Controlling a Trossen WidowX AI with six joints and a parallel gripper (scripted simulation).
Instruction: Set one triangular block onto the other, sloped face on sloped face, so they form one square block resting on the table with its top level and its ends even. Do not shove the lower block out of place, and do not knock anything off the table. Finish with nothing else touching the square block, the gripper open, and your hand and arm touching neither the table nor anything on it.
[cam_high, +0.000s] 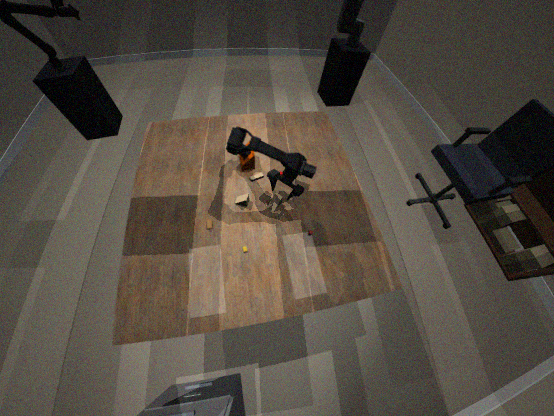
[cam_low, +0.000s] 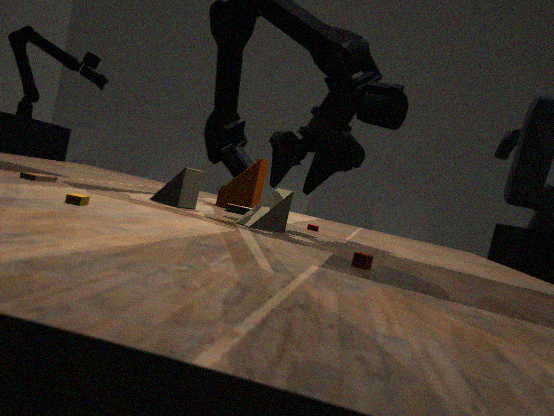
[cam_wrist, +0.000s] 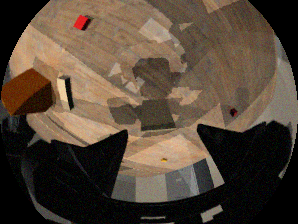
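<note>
One triangular block (cam_high: 276, 204) (cam_low: 275, 216) (cam_wrist: 156, 114) rests on the table, partly in the arm's shadow, its slope facing left in the exterior view. The other triangular block (cam_high: 242, 200) (cam_low: 186, 190) stands apart from it, to its left in the top and exterior views, also with its slope facing left in the exterior view. I cannot make it out in the wrist view. My gripper (cam_high: 280, 195) (cam_low: 289, 187) (cam_wrist: 164, 131) is open and empty. Its fingertips point down above the first block, about at its top edge in the exterior view. Contact with it is not visible.
An orange wedge (cam_high: 246, 162) (cam_wrist: 27, 92) is by the arm's base, with a cream slab (cam_high: 256, 176) (cam_wrist: 65, 92) near it. A tan block (cam_high: 209, 224), a yellow block (cam_high: 245, 249) (cam_low: 77, 199) and two red blocks (cam_low: 362, 260) (cam_low: 313, 227) lie around the triangular blocks.
</note>
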